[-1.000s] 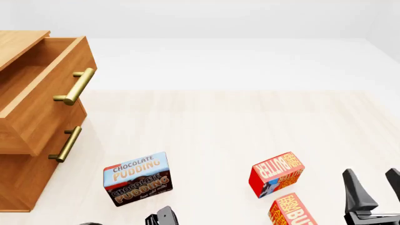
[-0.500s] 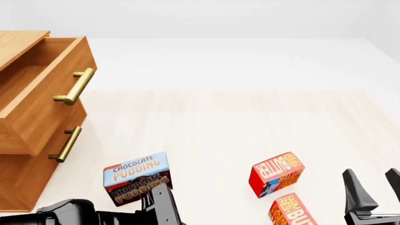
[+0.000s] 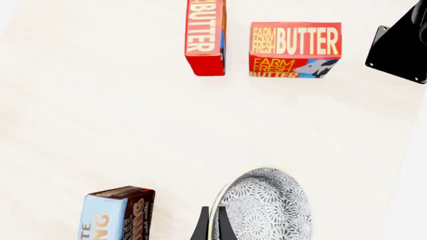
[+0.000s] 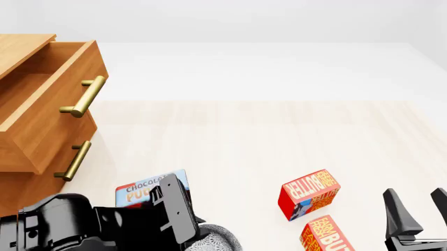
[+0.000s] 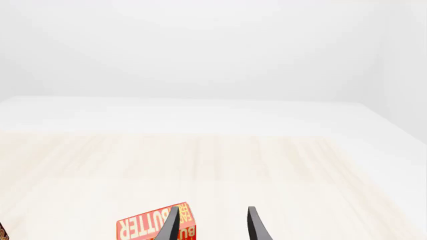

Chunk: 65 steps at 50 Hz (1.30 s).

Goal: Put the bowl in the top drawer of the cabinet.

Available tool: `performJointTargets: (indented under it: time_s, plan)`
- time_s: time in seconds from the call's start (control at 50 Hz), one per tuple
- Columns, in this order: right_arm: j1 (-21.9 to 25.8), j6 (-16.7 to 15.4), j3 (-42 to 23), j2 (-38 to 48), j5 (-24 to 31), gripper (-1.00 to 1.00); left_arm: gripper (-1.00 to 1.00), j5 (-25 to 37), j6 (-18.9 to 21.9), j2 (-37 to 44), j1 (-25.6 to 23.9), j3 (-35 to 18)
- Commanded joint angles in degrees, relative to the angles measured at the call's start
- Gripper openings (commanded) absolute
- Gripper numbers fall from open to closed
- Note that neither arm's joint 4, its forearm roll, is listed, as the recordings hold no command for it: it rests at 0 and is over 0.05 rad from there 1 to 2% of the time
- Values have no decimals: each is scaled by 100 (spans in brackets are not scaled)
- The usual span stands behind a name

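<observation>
The white bowl (image 3: 267, 206) with its grey lacy pattern hangs above the table, tilted, and my left gripper (image 3: 213, 227) is shut on its rim, one finger on each side. In the front view only the bowl's upper edge (image 4: 213, 238) shows at the bottom, next to my black left arm (image 4: 104, 225). The cabinet (image 4: 28, 178) stands at the far left with its top drawer (image 4: 49, 104) pulled out; I can see no contents. My right gripper (image 4: 421, 206) stays open at the bottom right, holding nothing, its fingers (image 5: 171, 225) apart.
A chocolate pudding box (image 4: 143, 188) stands just behind my left arm, partly covered by it. Two red butter boxes (image 4: 309, 192) (image 4: 325, 235) sit between the arms. The lower drawer's brass handle (image 4: 73, 161) is under the open drawer, which overhangs the table.
My left arm has risen from the bottom edge into the front view, bringing the bowl up with it, and now covers part of the pudding box. The right gripper has not moved.
</observation>
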Motion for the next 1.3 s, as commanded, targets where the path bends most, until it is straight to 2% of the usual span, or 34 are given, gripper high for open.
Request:
performJointTargets:
  time_s: [0.02,0.06,0.32,0.6,0.66,0.76,0.8,0.98,1.04,1.06,1.1,1.12,1.26,1.3]
  plan:
    - [0,-3,0,-10,5,100,-100,57,337,-133,503,-242]
    - [3,-6,0,-6,3,100,-100,67,426,-182,683,-298]
    - [9,-5,0,-8,4,100,-100,274,575,-289,1012,-574]
    - [36,-9,-1,-15,6,100,-100,624,441,-505,1094,-1045]
    - [43,-5,-1,-33,15,100,-100,663,512,-540,1172,-1119]
    - [50,-4,-2,-40,18,100,-100,781,394,-640,1242,-1364]
    - [56,-5,-2,-45,20,100,-100,877,85,-688,1205,-1575]
    - [58,1,-3,-59,27,100,-100,975,11,-665,1433,-1906]
    - [50,-2,-2,-55,26,100,-100,998,-156,-658,1503,-2055]
    - [56,1,-2,-56,25,100,-100,1025,-378,-655,1471,-2124]
    - [54,-1,-3,-59,27,100,-100,1014,-427,-564,1722,-2229]
    - [57,-3,-3,-62,28,100,-100,996,-581,-566,1765,-2305]
    - [56,-8,-2,-51,23,100,-100,1100,-555,-544,1784,-2481]
    - [55,-7,-2,-50,23,100,-100,1118,-544,-530,1917,-2642]
